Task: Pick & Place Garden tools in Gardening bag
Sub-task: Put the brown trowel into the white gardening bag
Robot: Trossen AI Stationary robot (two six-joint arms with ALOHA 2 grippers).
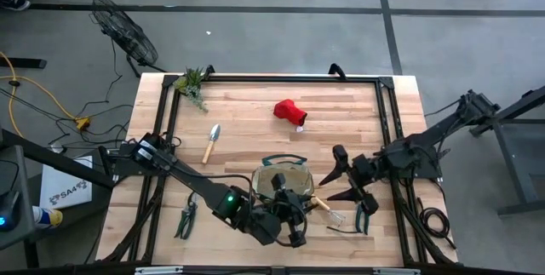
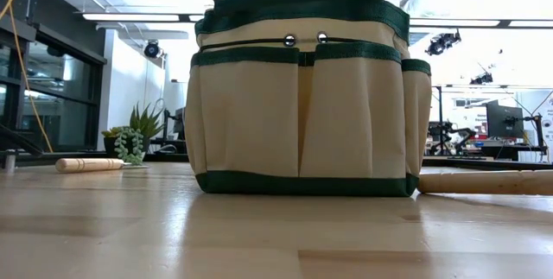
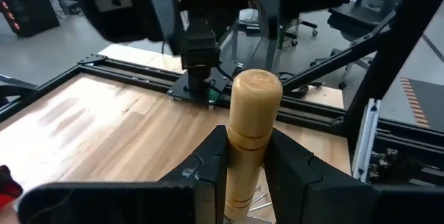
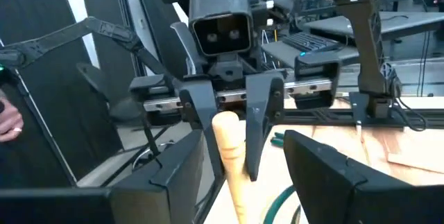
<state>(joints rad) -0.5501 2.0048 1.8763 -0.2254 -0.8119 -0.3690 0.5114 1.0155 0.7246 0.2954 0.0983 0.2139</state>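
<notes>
The tan gardening bag (image 1: 277,181) with green trim stands near the table's near edge and fills the low view (image 2: 302,98). My left gripper (image 1: 300,220) is just right of the bag and is shut on the wooden-handled wire rake (image 3: 253,113). My right gripper (image 1: 345,180) is open and empty, facing it from the right. One trowel (image 1: 210,143), the red glove (image 1: 289,111) and two green pruners (image 1: 186,220) (image 1: 362,217) lie on the table. My left gripper pinches the rake's wooden handle a little below its rounded end (image 3: 246,151), one finger (image 3: 211,165) on each side. The fingers come from the table's left and lie across the handle. The handle stands steep, rounded end (image 3: 255,85) up and wire tines (image 3: 257,197) below. I cannot tell whether the tines touch the table.
A leafy plant sprig (image 1: 192,83) lies at the far left corner. A black frame (image 1: 272,77) runs round the table top. In the low view a wooden handle (image 2: 484,181) lies level to the right of the bag's foot. Bare wood lies between the glove and the bag.
</notes>
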